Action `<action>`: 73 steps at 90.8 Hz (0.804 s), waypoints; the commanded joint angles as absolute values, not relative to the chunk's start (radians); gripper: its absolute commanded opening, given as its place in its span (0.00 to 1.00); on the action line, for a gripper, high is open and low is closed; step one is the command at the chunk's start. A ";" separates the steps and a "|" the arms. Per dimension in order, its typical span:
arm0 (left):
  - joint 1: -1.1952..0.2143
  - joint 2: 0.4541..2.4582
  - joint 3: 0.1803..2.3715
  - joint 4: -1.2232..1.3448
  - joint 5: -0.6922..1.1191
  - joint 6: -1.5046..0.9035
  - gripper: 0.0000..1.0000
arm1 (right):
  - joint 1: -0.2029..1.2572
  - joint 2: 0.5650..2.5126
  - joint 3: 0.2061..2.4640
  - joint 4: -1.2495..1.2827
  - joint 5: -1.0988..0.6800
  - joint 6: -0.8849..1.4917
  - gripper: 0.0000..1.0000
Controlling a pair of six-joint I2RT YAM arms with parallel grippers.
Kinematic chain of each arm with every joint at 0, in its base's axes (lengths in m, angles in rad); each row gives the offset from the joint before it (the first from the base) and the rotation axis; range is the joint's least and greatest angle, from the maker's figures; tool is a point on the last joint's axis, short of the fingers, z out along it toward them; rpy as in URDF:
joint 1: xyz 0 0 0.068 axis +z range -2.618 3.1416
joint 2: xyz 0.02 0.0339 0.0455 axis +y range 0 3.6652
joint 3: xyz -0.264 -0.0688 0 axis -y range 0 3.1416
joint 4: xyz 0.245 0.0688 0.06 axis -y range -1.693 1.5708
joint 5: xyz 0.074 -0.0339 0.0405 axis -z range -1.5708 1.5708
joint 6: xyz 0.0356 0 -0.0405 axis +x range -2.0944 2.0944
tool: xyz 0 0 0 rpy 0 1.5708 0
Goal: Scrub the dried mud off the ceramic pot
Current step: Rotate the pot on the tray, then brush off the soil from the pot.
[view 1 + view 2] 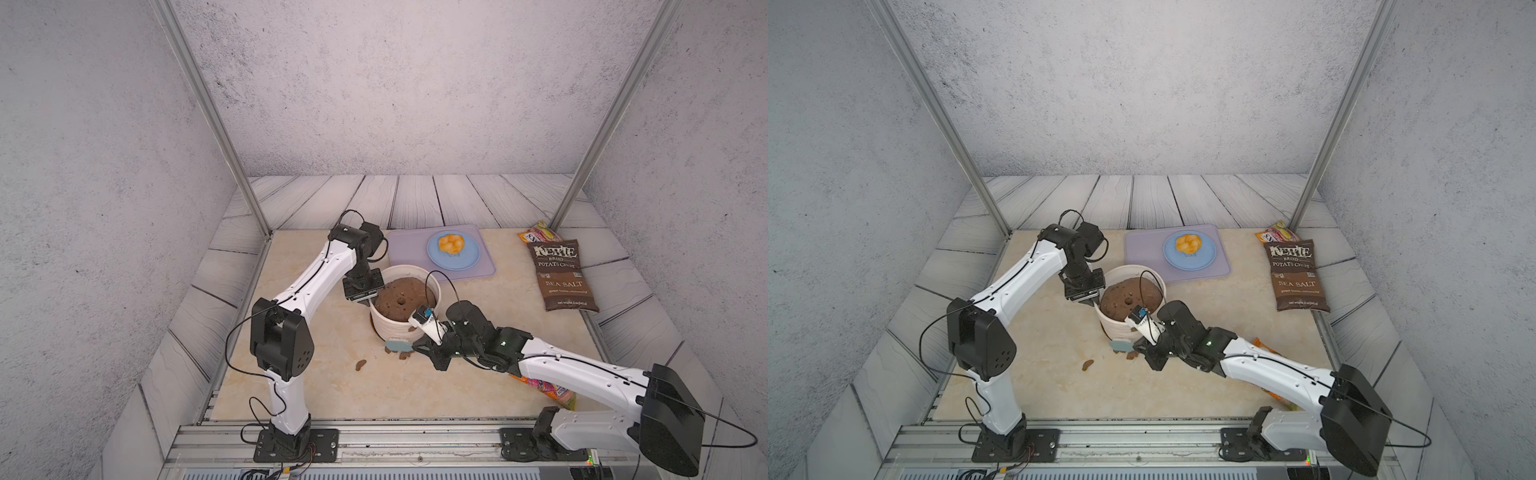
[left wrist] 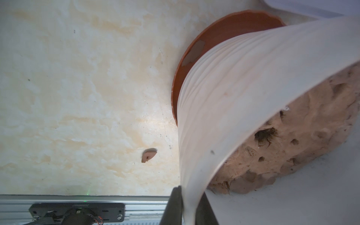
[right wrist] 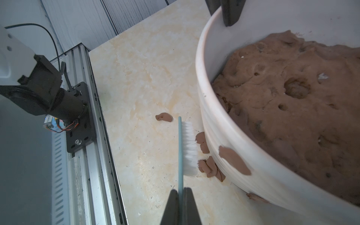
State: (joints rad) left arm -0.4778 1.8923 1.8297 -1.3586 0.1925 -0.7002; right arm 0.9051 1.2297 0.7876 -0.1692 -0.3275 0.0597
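Currently, left gripper point(image 2: 190, 194): clenched on the rim of the ceramic pot point(image 2: 233, 87), one finger outside the wall and one inside.
right gripper point(image 3: 180, 191): clamped on the thin teal handle of the brush point(image 3: 188, 148), which points straight out past the fingertips.
bristles: white, turned toward the pot wall. Tips reach the flakes at the pot's foot. Can't tell whether they touch the wall itself.
ceramic pot: just ahead of the right gripper on the bristle side, standing on a rust-brown saucer point(image 2: 214, 33) and filled by a soil mound point(image 1: 405, 299).
dried mud point(image 3: 233, 159): one long blob stuck on the outer wall, level with the bristles. A cluster of flakes point(image 3: 209, 167) lies between bristles and pot foot.
loose flake point(image 3: 164, 117): on the table near the brush tip, on the side away from the pot.
background: blue plate point(image 1: 454, 249) beyond the left gripper; chip bag point(image 1: 565, 274) well apart from both grippers.
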 commanded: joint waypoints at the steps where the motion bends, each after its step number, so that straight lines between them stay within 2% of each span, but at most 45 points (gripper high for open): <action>1: -0.464 1.980 1.818 -1.324 0.102 -0.557 0.00 | 0.908 1.194 0.852 -0.228 -0.385 0.035 0.00; 42: -0.449 1.993 1.830 -1.325 0.086 -0.463 0.00 | 0.816 1.217 0.976 -0.336 -0.410 -0.073 0.00; 73: -0.449 1.997 1.834 -1.323 0.119 -0.432 0.00 | 0.757 1.265 0.969 -0.361 -0.390 -0.113 0.00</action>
State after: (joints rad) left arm -0.4690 1.9194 1.8698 -1.3689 0.1608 -0.4995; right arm 0.7940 1.2495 0.9752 -0.3374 -0.4480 -0.0837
